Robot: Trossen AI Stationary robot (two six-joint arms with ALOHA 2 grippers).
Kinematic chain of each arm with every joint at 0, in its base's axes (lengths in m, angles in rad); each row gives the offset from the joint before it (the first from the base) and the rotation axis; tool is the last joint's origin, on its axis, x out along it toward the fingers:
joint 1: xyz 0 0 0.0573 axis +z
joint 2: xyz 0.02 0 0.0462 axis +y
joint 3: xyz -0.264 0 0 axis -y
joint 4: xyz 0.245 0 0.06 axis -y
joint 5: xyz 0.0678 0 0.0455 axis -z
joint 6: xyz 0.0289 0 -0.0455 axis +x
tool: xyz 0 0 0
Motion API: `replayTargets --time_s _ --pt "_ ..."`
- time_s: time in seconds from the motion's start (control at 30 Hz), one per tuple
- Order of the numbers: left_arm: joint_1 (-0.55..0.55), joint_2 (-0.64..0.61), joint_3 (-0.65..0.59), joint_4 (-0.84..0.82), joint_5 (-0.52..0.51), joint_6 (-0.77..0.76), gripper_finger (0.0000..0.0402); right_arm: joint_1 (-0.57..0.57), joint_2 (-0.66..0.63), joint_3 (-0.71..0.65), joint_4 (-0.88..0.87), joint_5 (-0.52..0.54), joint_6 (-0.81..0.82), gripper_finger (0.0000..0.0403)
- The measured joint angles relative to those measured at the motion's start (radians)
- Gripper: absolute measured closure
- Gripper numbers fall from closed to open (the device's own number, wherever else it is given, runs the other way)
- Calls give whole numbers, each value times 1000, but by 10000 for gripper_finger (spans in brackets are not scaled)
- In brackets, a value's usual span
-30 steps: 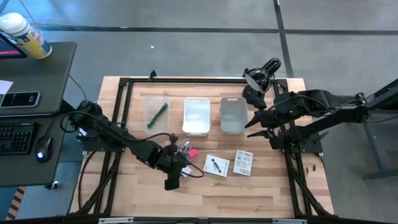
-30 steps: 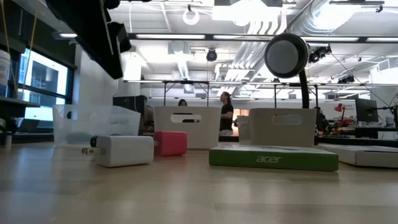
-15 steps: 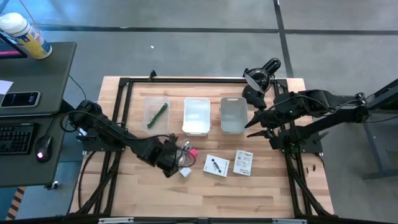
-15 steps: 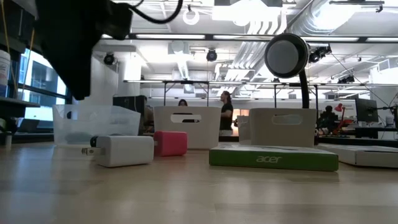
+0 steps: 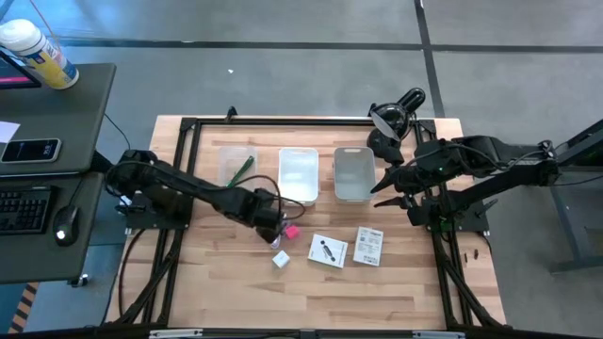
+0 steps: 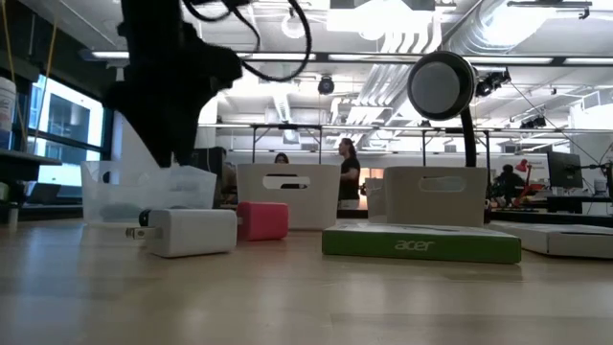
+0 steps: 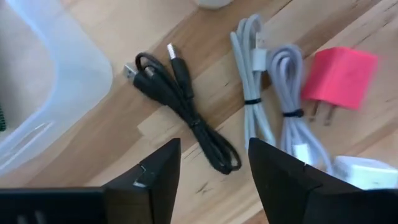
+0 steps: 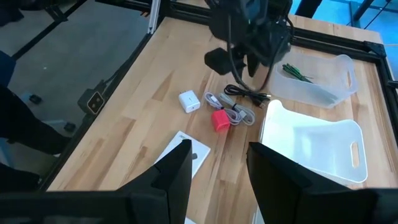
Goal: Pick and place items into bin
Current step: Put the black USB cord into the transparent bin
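Early in the sorting — most items not yet binned

Green cable bundle lies in the clear bin (image 5: 229, 156); left gripper (image 7: 211, 171), spread and empty, hovers above the black cable (image 7: 180, 109) — pink piece (image 5: 291, 231), white cube (image 5: 281, 259) and cards (image 5: 328, 250) remain on the table (image 5: 377, 292).

Grey concrete floor (image 5: 283, 24) crossed by dark seams, around a light wooden table (image 5: 311, 292) in a black frame. Beside it, a dark desk (image 5: 57, 217) — keyboard (image 5: 24, 209), mouse (image 5: 64, 225), phone (image 5: 30, 149). Beyond, a bright open workshop — white ducts (image 6: 412, 48), strip lights (image 6: 278, 57), tall window (image 6: 67, 125).
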Motion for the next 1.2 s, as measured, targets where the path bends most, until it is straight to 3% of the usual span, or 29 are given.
replayTargets --time_s 0.33,0.9,1.2 --pt "9 77 -1 6 45 13 242 0 -13 -1 -1 1 2 258" --pt "22 79 -1 12 67 -48 196 0 -44 -1 0 9 10 258" --pt "22 159 -1 77 83 -39 188 0 -47 -1 7 9 45 258"
